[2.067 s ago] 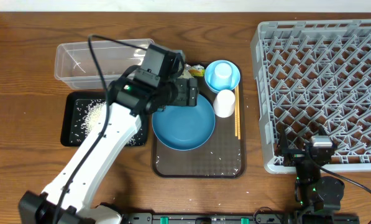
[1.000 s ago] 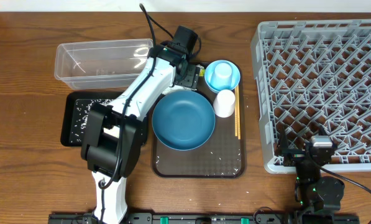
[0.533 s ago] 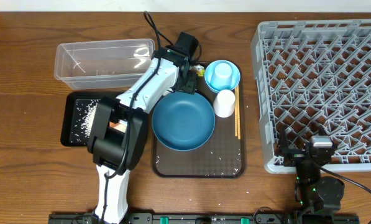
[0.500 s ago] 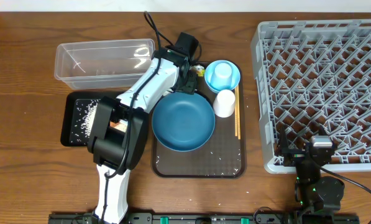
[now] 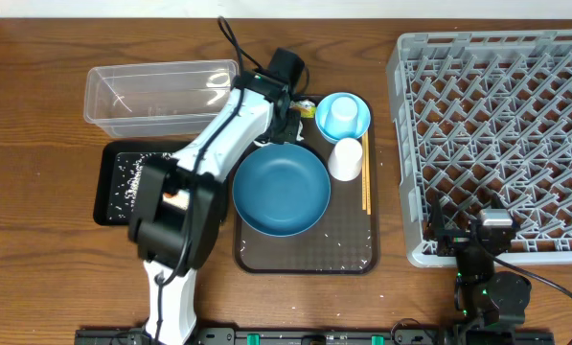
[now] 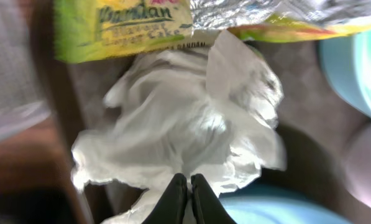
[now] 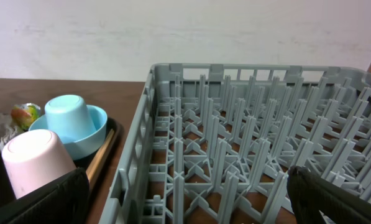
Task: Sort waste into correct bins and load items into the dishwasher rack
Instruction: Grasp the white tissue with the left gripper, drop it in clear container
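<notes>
Since a second ago, my left pincer (image 6: 185, 190) has closed from wide onto the crumpled white tissue (image 6: 179, 124), which lies on the brown serving tray (image 5: 305, 254) beside the yellow-green printed wrapper (image 6: 123, 28); lifting binward looks next. My right pincer (image 7: 185, 199) stands wide.

Crumpled white tissue (image 6: 179, 124) touching yellow-green wrapper (image 6: 123, 28); blue bowl (image 5: 281, 190) upright, empty.

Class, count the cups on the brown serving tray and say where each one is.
2. The light-blue cup sits in a small light-blue dish at the tray's far right corner; the white cup stands just in front, beside the chopsticks. The left arm could hide more.
</notes>
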Tool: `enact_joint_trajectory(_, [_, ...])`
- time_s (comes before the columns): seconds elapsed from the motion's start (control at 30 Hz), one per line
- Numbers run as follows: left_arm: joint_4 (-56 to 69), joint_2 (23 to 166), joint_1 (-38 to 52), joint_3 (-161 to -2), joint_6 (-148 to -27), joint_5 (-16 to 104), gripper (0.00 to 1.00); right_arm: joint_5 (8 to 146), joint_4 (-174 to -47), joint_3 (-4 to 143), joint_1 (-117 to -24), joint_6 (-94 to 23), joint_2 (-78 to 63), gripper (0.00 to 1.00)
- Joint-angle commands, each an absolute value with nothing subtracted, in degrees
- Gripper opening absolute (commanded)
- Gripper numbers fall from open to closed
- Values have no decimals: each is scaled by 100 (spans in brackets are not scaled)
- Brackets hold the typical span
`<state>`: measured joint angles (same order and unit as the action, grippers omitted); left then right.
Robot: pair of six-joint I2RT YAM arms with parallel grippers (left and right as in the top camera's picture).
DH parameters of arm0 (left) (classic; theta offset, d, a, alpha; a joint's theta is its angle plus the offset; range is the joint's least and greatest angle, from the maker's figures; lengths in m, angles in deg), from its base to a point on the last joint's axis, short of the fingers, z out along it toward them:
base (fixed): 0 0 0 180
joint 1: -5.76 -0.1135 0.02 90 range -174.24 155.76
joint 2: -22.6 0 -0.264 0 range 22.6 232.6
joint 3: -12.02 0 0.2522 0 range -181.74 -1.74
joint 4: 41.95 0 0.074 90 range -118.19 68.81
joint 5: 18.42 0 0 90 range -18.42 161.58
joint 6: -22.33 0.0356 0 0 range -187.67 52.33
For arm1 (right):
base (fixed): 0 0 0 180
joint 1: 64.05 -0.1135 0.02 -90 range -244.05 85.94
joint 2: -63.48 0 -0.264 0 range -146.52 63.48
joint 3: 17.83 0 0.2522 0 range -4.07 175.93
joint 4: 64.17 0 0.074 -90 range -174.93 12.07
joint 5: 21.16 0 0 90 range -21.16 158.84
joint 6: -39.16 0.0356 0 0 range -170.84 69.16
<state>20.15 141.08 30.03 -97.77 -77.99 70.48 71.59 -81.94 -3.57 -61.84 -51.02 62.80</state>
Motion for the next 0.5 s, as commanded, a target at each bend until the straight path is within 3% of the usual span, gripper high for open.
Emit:
enact_joint_trajectory(0.0, [2175, 13616, 2994, -9825, -7944, 7092, 6, 7122, -8203, -375, -6184, -5002, 6310, 99])
enact_joint_trajectory(0.47, [2146, 12680, 2985, -9825, -8173, 7293, 6, 7122, -8203, -375, -6184, -5004, 6310, 99])
